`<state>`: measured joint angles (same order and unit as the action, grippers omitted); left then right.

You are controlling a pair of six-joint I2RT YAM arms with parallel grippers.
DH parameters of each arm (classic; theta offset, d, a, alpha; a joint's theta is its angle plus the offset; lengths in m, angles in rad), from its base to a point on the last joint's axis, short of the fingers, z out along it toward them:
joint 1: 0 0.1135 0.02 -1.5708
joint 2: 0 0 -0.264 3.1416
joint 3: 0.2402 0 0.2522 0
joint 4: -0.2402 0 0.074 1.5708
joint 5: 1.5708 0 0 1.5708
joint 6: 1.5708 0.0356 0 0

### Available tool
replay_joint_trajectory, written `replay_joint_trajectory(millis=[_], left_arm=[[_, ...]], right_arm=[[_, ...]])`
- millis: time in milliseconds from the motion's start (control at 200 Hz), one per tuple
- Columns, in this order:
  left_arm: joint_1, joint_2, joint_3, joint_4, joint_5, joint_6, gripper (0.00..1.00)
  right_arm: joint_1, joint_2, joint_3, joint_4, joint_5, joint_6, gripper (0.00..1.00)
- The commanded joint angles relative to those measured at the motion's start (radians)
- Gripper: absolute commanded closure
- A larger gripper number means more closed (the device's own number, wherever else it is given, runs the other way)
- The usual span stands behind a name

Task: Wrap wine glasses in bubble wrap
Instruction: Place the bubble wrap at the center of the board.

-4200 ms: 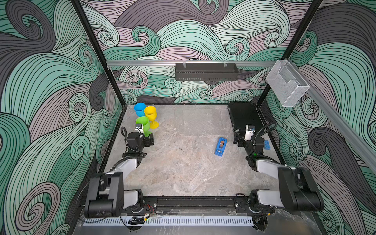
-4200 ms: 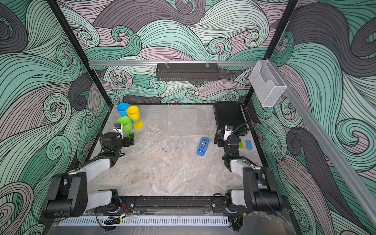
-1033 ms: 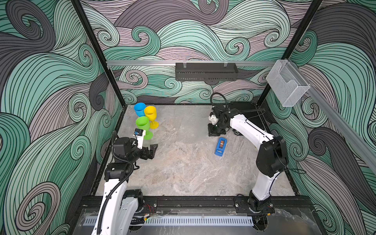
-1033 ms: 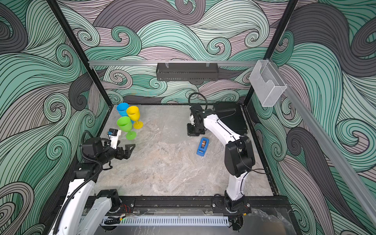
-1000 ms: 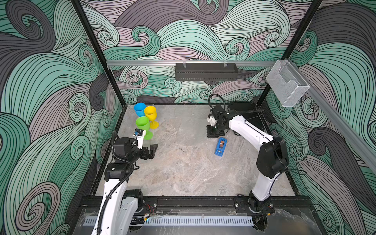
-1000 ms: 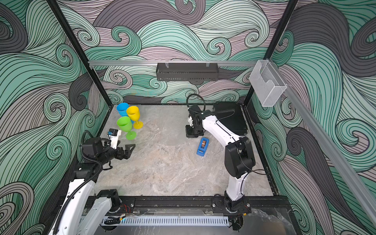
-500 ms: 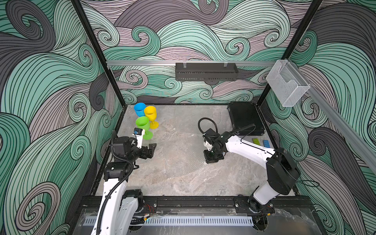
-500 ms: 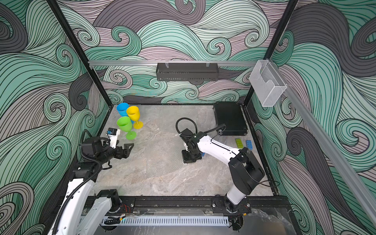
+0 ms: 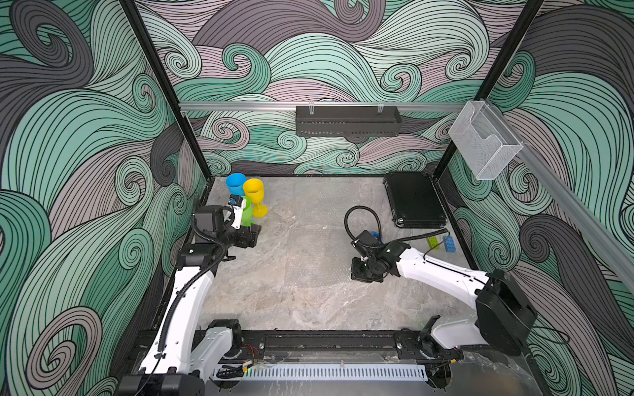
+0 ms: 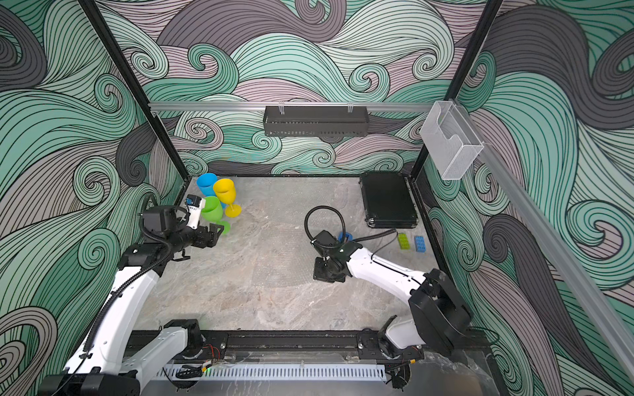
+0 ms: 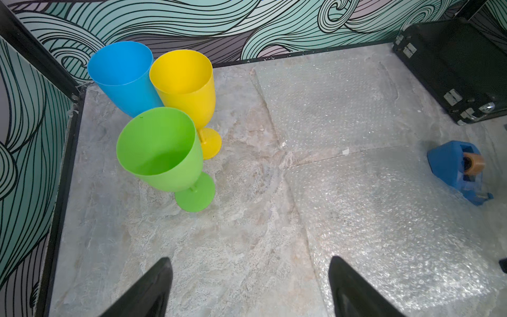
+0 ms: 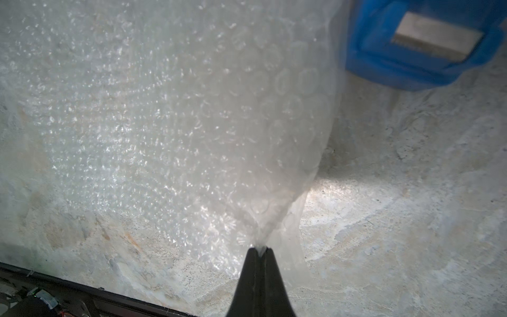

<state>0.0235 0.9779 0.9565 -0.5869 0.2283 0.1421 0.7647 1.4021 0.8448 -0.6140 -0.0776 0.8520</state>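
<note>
Three wine glasses stand in the back left corner: blue (image 11: 120, 74), yellow (image 11: 183, 82) and green (image 11: 162, 148), the green one nearest. My left gripper (image 11: 249, 274) hovers open and empty just in front of the green glass (image 10: 212, 209), not touching it. One bubble wrap sheet (image 11: 384, 219) lies flat in mid-table and a second sheet (image 11: 329, 101) lies behind it. My right gripper (image 12: 259, 248) is shut on a bunched corner of the near bubble wrap (image 12: 164, 109), low over the table right of centre (image 9: 360, 274).
A blue tape dispenser (image 11: 455, 170) sits just behind the right gripper, at the sheet's edge. A black case (image 9: 415, 202) lies at the back right. A green brick (image 9: 433, 242) and a blue brick (image 9: 449, 244) rest by the right wall.
My right gripper has pulled its bubble wrap corner from the back of the table toward the front. My left gripper has edged closer to the green glass, its jaws slightly narrower.
</note>
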Motion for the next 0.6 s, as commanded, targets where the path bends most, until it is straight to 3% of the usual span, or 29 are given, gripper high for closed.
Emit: replay_joint_trajectory(millis=[0, 200, 595], left_arm=[[-0.001, 0.043, 0.074, -0.051, -0.024, 0.014, 0.14], [-0.002, 0.136, 0.162, -0.092, -0.071, 0.070, 0.24], [-0.002, 0.284, 0.268, -0.154, -0.101, 0.091, 0.27]], right_arm=[[0.013, 0.025, -0.009, 0.048, 0.004, 0.055, 1.00], [0.054, 0.165, 0.077, 0.015, -0.041, -0.037, 1.00], [0.046, 0.169, 0.096, -0.081, 0.039, -0.171, 0.99]])
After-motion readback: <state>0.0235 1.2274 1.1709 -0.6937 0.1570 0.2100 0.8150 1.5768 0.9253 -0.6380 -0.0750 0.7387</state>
